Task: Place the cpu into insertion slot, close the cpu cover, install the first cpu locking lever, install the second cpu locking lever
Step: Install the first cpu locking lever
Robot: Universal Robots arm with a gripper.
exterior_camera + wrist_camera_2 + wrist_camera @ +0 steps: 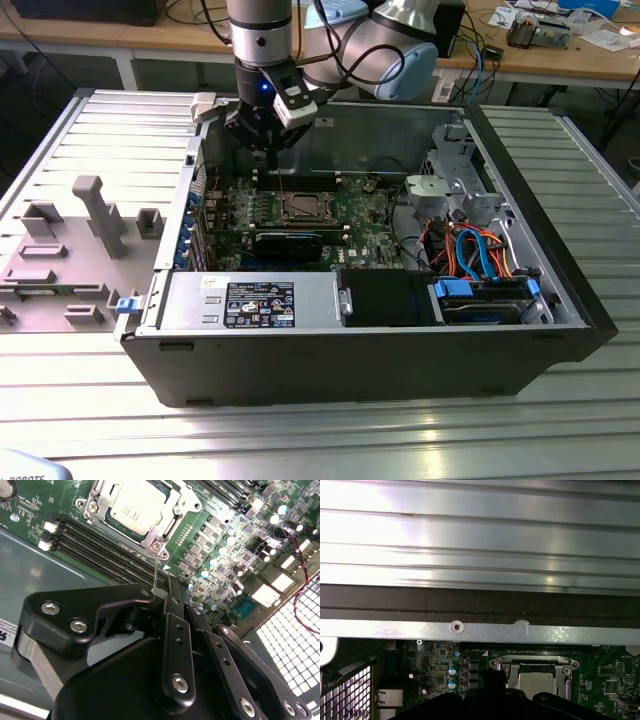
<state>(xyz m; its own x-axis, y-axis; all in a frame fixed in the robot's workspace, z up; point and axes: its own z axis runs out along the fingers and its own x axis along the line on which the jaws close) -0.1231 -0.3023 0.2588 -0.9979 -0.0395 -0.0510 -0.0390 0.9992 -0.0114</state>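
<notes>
Beside 1 thin locking lever at a corner of the insertion slot, mid-board, the closed end effector seems mid lever-install, with the cpu seated under the lowered cpu cover; firm, steady grip looks needed.

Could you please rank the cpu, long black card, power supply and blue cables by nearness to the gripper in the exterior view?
From the gripper:
1. cpu, in the insertion slot.
2. long black card, past the cpu.
3. power supply, nearer the camera.
4. blue cables, the exterior view's right.
</notes>
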